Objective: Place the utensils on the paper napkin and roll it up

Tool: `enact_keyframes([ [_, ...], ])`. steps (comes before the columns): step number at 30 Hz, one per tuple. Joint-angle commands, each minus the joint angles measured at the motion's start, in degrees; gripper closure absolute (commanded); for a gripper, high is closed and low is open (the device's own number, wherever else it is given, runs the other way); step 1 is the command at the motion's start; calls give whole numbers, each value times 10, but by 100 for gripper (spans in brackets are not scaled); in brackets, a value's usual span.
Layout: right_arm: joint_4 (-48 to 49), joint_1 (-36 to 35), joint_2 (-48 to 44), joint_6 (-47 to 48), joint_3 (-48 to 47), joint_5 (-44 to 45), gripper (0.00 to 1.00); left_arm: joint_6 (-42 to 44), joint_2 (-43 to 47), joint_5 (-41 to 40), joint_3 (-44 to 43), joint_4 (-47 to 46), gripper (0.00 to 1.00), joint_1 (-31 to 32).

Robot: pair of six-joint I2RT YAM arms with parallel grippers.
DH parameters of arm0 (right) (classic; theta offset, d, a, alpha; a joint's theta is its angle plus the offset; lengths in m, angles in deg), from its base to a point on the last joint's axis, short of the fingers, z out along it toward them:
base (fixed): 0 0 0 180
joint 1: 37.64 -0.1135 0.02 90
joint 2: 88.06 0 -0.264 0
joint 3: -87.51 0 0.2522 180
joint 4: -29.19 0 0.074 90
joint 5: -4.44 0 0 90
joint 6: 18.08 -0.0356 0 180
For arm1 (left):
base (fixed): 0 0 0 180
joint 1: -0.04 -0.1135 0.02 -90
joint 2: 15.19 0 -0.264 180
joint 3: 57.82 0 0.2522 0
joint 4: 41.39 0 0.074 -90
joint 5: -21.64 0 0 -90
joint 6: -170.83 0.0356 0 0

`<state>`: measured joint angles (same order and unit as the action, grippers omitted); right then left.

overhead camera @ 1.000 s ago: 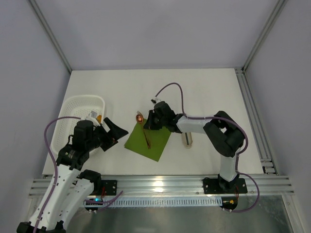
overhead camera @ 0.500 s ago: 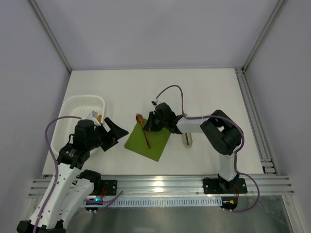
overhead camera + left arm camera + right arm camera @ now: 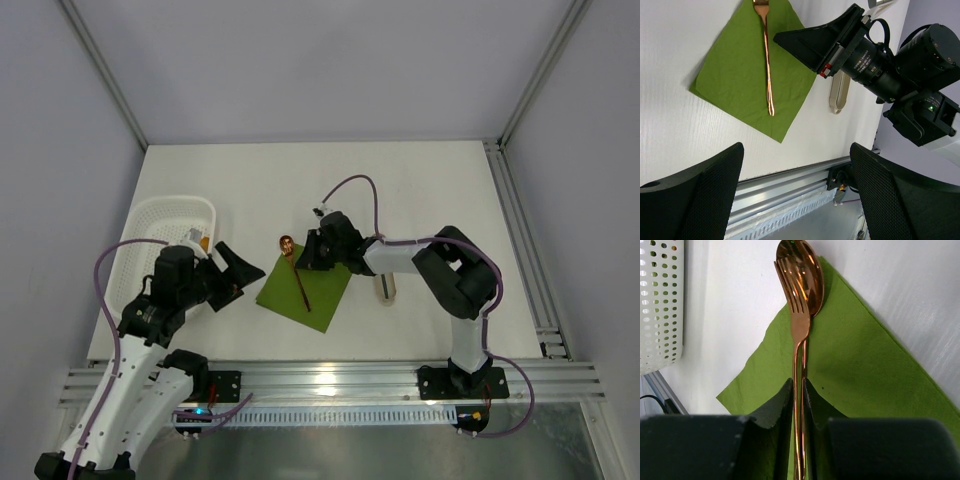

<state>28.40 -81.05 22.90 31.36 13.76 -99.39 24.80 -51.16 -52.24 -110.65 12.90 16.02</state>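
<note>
The utensils point(image 3: 801, 340) lie stacked along the paper napkin's point(image 3: 865, 390) diagonal, midway along the bench's point(image 3: 420, 190) near edge, heads overhanging its far corner, which should leave paper free for rolling. The right jaws straddle the handles, barely parted, and whether they grip cannot be told; the left jaws gape wide and empty. A second earlier, the handle ends stopped slightly shorter of the napkin's near corner.

Copper utensils point(image 3: 297, 275) diagonal on green napkin point(image 3: 322, 296)

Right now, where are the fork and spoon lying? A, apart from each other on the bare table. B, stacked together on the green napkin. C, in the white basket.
B: the fork rests on top of the spoon, and both handles run across the green napkin.
</note>
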Motion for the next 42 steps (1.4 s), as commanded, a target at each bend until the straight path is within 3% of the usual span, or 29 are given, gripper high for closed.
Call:
enact_keyframes([
  [1, 2, 0, -9, 21, -2, 20, 83, 15, -4, 15, -20, -14, 12, -3],
  [9, -66, -18, -87, 65, -6, 91, 82, 14, -4, 14, -15, -16, 12, -3],
  [13, -182, -19, -154, 104, -8, 211, 78, 14, -3, 15, -13, -18, 12, -3],
  [16, -275, -4, -190, 128, -21, 281, 77, 11, -2, 20, -6, -25, 12, -3],
  [21, -360, 68, -227, 153, -5, 310, 75, 8, -2, 27, 0, -33, 12, -3],
  [24, -376, 86, -236, 171, 9, 328, 69, 8, -1, 28, 1, -35, 12, -3],
  [42, -351, 115, -152, 181, 43, 336, 69, 9, -11, 33, 15, -47, 14, -3],
])
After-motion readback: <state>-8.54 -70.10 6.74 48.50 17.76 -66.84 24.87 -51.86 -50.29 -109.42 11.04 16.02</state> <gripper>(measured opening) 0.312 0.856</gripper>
